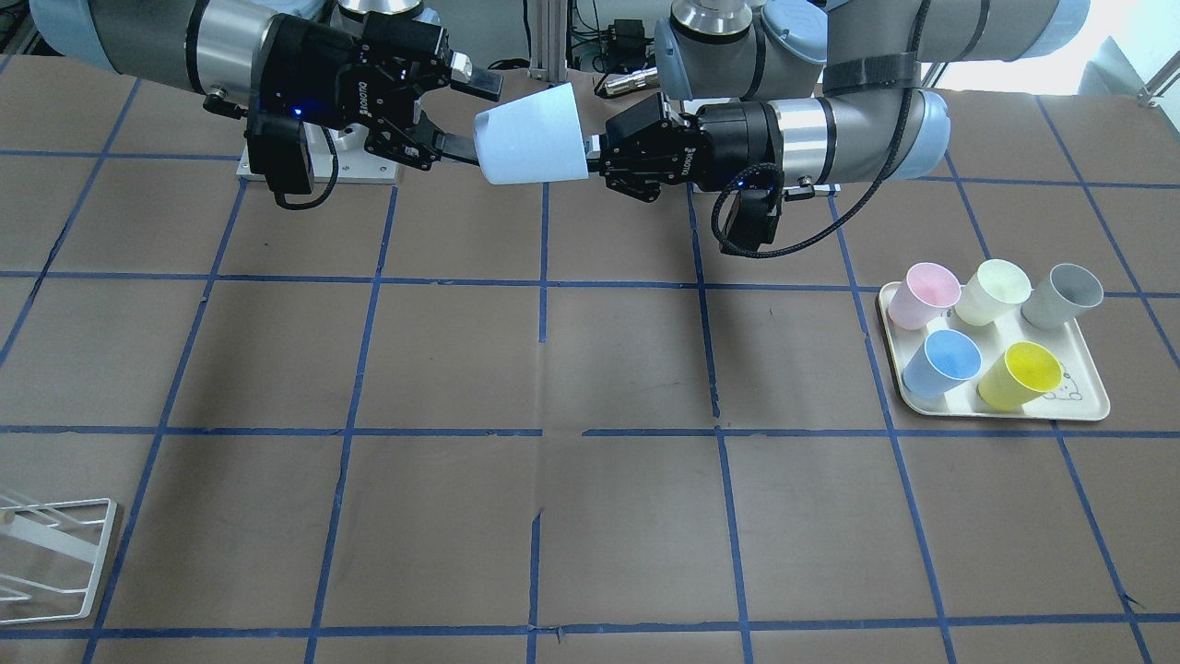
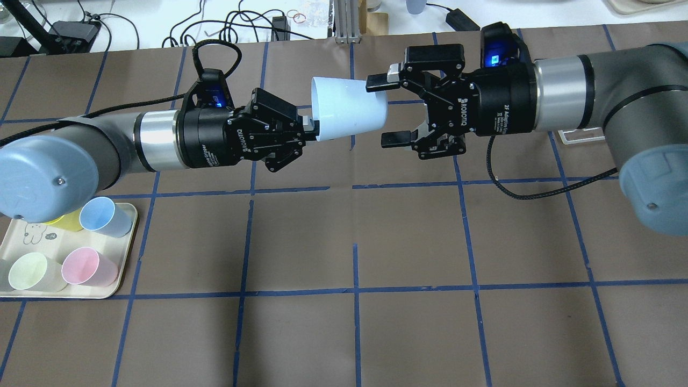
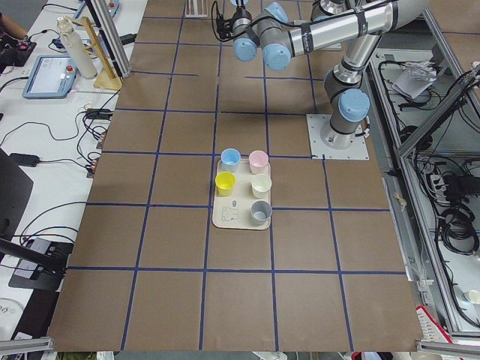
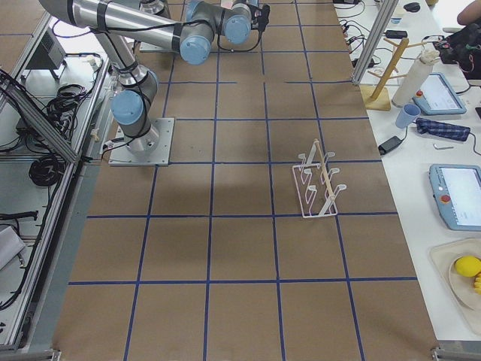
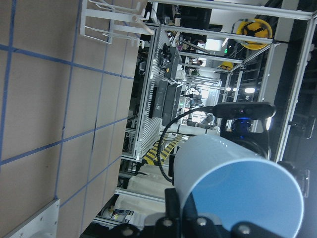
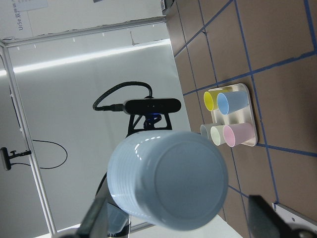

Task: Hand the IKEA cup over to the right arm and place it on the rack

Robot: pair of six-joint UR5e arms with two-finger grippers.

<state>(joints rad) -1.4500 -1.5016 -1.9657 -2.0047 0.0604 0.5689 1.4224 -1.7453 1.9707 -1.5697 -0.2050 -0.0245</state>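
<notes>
Cup (image 2: 349, 110) rim pinched — jaws of left gripper (image 2: 314, 127).

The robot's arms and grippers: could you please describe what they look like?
The left arm and right arm are silver-grey tubes with pale blue joint caps. The left gripper and right gripper are black, two-fingered, lettered ROBOTIQ in white, each with a blue light and a black cable.

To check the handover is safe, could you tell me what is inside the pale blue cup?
The IKEA cup looks empty, sky-blue inside, in the left wrist view; the left claw hides its lowest part.
</notes>
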